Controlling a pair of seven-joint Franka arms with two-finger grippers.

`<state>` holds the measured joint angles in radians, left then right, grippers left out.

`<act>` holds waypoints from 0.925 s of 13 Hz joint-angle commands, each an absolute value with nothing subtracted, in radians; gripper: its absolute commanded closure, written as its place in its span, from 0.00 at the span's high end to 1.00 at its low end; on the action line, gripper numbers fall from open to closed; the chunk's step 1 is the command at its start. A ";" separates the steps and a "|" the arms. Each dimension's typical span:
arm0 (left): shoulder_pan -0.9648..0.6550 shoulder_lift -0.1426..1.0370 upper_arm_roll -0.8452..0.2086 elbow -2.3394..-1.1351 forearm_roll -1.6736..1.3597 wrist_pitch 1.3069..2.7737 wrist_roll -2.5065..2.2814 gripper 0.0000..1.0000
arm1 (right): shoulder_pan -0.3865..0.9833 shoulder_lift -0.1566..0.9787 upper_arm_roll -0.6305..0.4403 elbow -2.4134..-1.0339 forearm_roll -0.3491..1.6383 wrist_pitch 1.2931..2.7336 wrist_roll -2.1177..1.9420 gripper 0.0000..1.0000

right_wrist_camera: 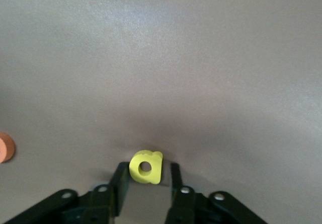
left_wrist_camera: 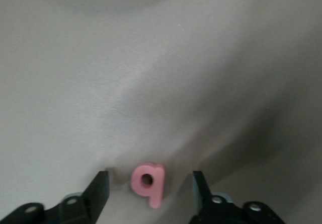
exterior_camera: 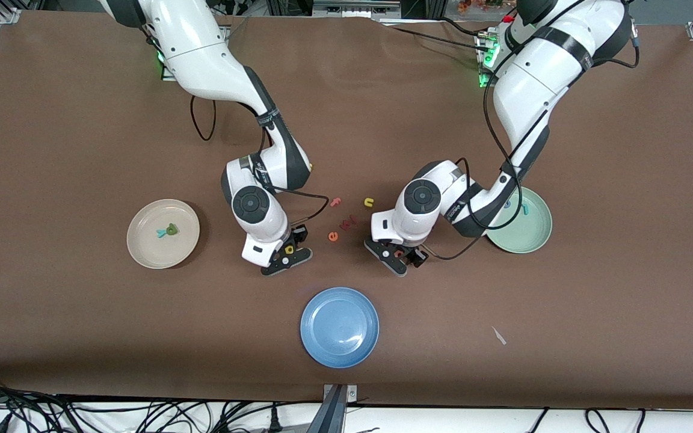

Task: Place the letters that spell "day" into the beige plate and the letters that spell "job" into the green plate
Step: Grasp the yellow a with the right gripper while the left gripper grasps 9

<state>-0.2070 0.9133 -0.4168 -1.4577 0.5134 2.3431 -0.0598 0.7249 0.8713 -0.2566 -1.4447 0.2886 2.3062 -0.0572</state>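
Both grippers were low at the table's middle. Our right gripper [right_wrist_camera: 146, 181] was closing around the yellow a [right_wrist_camera: 146, 166], bound next for the beige plate [exterior_camera: 142, 249]; our left gripper [left_wrist_camera: 150, 193] straddled, untouching, the salmon b [left_wrist_camera: 149, 181], which only the wrist view showed clearly.

White glossy arms [exterior_camera: 539, 78], dark joint bands, black cables looping, round grey caps, black fingers [left_wrist_camera: 98, 191].

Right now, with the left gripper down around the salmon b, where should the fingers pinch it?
Pinch the salmon b across its round bowl, coming straight down. It lies flat between the open left gripper fingers, clear of both, stem across the finger line.
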 commanded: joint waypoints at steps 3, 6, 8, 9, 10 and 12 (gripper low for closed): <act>-0.213 0.930 -0.413 -1.428 0.552 2.344 -0.046 0.38 | 0.723 0.897 -0.242 -1.417 0.298 2.309 -0.060 0.28; -0.209 0.927 -0.413 -1.428 0.545 2.344 -0.048 0.00 | 0.723 0.897 -0.242 -1.417 0.299 2.309 -0.057 0.25; -0.190 0.913 -0.414 -1.428 0.543 2.339 -0.046 0.00 | 0.723 0.897 -0.242 -1.417 0.299 2.310 -0.057 0.24; -0.169 0.898 -0.422 -1.431 0.538 2.329 -0.049 0.00 | 0.723 0.897 -0.242 -1.417 0.299 2.310 -0.058 0.24; -0.157 0.884 -0.423 -1.439 0.535 2.309 -0.048 0.00 | 0.723 0.896 -0.242 -1.417 0.299 2.309 -0.060 0.23; -0.118 0.845 -0.449 -1.443 0.529 2.219 -0.048 0.00 | 0.718 0.888 -0.244 -1.408 0.299 2.295 -0.063 0.21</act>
<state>-0.1534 0.8980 -0.4195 -1.4293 0.5198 2.2996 -0.0549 0.7249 0.8715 -0.2527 -1.4411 0.2887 2.3059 -0.0570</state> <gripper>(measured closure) 0.744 0.718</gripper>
